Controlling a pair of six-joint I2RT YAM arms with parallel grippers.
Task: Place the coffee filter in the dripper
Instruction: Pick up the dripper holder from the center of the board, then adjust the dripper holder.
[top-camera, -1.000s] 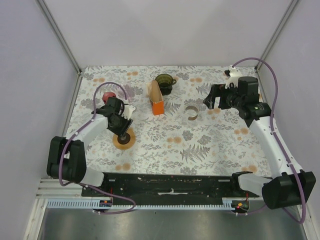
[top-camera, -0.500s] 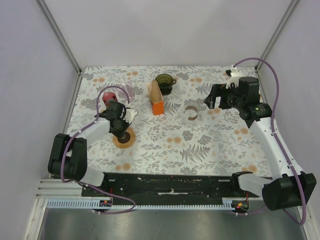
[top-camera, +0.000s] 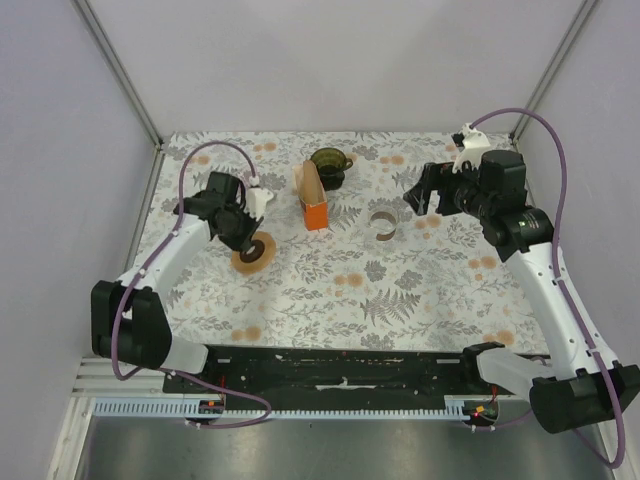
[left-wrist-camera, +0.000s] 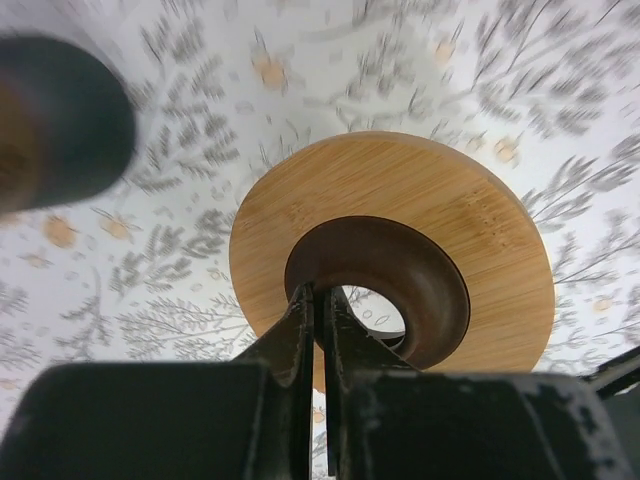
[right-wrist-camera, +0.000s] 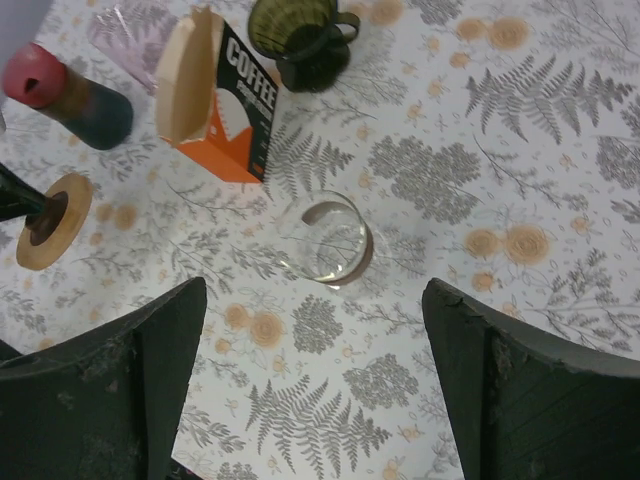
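Observation:
The orange coffee filter box (top-camera: 315, 205) stands mid-table with tan filters (right-wrist-camera: 190, 90) fanned out of its open top. Behind it sits the dark green dripper (top-camera: 328, 166) with a handle, also in the right wrist view (right-wrist-camera: 300, 35). My left gripper (top-camera: 243, 243) is shut on the inner rim of a brown ring set in a round wooden disc (left-wrist-camera: 400, 215), at the left of the table (top-camera: 252, 252). My right gripper (top-camera: 425, 192) hangs open above a clear glass (right-wrist-camera: 328, 238), holding nothing.
A dark bottle with a red cap (right-wrist-camera: 60, 95) stands left of the filter box, close to my left arm. A clear pinkish wrapper (right-wrist-camera: 125, 30) lies behind it. The glass (top-camera: 385, 222) lies right of the box. White walls close off the sides.
My left gripper has shut on the disc's brown ring and carried the disc a little farther from the near edge. The right arm has barely shifted.

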